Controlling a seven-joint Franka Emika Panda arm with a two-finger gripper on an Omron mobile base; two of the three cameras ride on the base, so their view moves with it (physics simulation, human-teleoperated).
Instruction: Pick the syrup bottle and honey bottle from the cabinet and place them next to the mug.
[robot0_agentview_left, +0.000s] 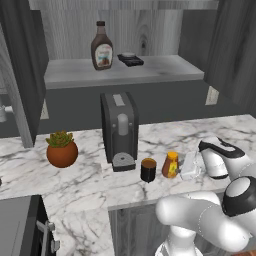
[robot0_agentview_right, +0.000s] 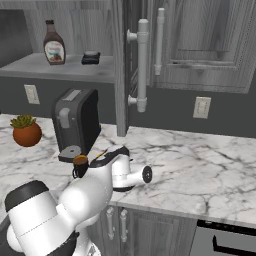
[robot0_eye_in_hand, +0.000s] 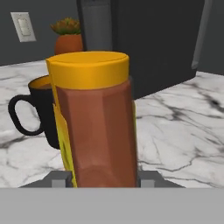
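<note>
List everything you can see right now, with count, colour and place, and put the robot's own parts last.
syrup bottle: one, dark brown with white-and-red label, upright on the cabinet shelf.
small black object: one, on the shelf right of the syrup bottle; too small to identify.
cabinet: one, grey wood-grain, above the counter.
coffee machine: one, dark grey, on the counter.
plant pot: one, terracotta with green plant, left of the coffee machine.
mug: one, dark, in front of the coffee machine.
honey bottle: one, amber with orange cap, upright beside the mug.
counter: white marble.
gripper: one, white, jaws shut on the honey bottle.
</note>
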